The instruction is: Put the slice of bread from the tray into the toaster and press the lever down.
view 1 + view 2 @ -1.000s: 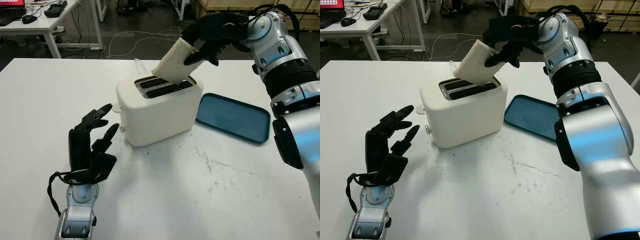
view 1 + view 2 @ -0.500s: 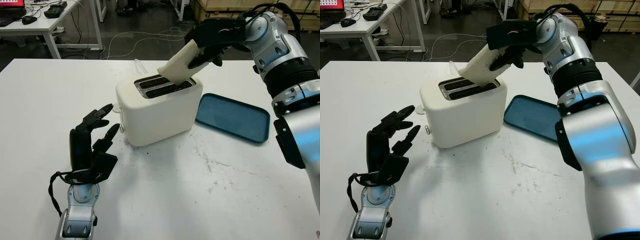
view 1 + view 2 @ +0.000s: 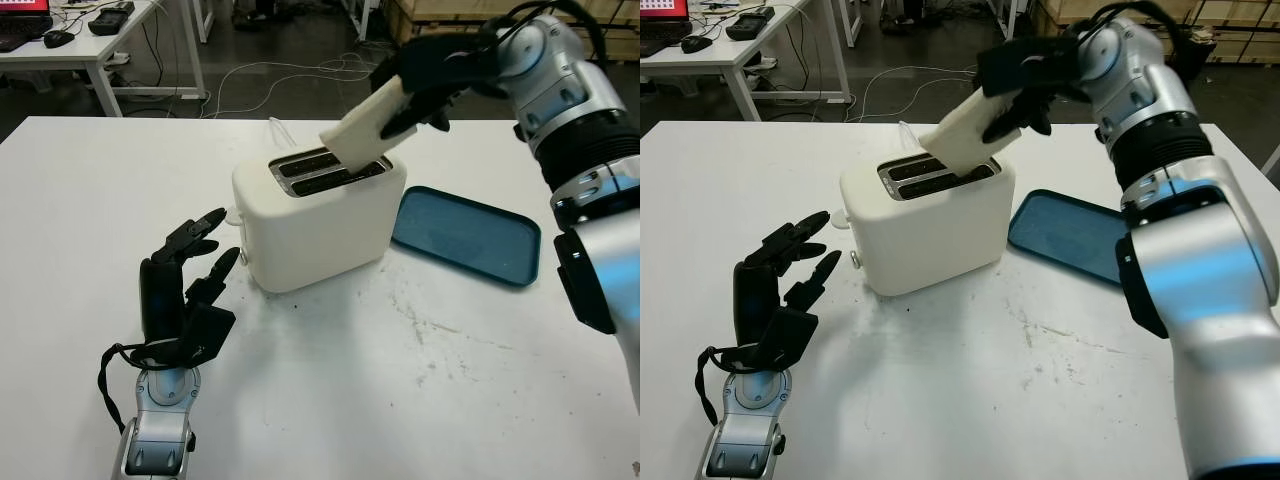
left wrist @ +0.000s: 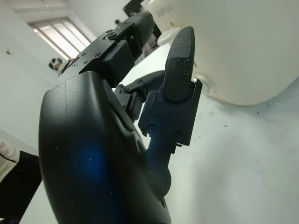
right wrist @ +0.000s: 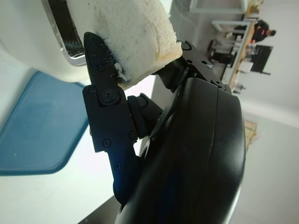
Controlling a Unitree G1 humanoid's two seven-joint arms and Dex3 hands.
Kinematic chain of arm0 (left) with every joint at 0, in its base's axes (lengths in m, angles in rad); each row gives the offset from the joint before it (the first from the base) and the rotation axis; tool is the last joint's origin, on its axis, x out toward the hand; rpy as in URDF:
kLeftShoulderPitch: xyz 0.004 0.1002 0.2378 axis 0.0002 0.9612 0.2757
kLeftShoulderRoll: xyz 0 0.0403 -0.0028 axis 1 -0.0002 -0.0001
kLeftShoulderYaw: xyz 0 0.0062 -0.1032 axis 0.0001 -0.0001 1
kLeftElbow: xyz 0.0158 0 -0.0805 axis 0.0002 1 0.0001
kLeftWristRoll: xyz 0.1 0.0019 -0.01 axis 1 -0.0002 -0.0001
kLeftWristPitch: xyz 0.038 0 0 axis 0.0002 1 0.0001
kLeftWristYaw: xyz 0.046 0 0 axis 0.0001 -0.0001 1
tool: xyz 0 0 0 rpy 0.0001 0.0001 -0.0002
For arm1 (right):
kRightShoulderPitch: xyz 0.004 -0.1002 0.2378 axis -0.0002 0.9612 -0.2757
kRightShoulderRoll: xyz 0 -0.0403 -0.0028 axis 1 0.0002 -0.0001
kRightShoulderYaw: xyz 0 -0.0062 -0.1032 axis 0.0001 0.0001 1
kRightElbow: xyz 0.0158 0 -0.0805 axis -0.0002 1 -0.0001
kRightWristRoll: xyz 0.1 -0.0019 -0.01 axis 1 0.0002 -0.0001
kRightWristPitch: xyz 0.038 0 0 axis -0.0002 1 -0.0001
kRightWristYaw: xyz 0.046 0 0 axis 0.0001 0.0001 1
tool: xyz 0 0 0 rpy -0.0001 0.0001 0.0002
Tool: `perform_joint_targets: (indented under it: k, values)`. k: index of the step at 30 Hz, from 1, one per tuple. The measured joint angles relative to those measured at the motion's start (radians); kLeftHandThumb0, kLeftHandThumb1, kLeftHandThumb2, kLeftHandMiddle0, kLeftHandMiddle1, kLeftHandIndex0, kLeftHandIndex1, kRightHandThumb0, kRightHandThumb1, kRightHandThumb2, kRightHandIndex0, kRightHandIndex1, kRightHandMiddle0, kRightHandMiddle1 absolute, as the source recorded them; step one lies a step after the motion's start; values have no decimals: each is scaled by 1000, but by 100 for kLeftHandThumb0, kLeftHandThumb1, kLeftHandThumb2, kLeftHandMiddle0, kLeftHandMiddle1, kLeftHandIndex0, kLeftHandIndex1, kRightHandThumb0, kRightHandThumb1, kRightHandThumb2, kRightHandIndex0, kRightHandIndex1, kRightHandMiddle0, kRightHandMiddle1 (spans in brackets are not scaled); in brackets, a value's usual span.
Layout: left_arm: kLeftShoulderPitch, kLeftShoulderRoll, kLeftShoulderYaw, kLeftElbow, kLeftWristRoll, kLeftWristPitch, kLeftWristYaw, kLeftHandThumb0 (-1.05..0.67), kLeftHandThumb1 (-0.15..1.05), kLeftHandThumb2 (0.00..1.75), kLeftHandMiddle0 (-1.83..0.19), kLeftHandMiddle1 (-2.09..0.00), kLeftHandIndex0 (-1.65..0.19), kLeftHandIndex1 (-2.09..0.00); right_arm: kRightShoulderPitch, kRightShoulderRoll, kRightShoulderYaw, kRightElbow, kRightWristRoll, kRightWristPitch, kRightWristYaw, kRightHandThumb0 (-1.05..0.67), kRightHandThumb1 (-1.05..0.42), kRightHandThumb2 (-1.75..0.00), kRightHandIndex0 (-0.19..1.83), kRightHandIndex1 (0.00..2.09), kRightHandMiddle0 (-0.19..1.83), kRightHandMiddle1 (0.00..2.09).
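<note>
My right hand is shut on a pale slice of bread, holding it tilted over the white toaster. The slice's lower end sits at the rim of the toaster's near slot. The right wrist view shows the bread pinched between my black fingers against the chrome slot edge. The blue tray lies bare to the right of the toaster. My left hand is open and held upright to the left of the toaster, apart from it.
The toaster stands mid-table on the white table. Beyond the far edge are cables on the floor and a white desk at the back left.
My right hand has tipped the bread flatter and kept its lower end at the near slot. The left hand has not moved.
</note>
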Motion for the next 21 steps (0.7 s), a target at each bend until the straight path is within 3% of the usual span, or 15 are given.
perform_joint_targets:
  k: [14, 21]
  values:
    - [0, 0, 0, 2, 0, -1, 2, -37, 92, 18, -47, -103, -73, -14, -7, -12, 2, -28, 1, -18, -3, -42, -92, -15, 111, 175, 88, 175]
    - [0, 0, 0, 1, 0, -1, 3, -36, 92, 19, -47, -103, -73, -14, -5, 14, 54, -8, -48, -18, -51, -47, -92, -11, 109, 175, 87, 175]
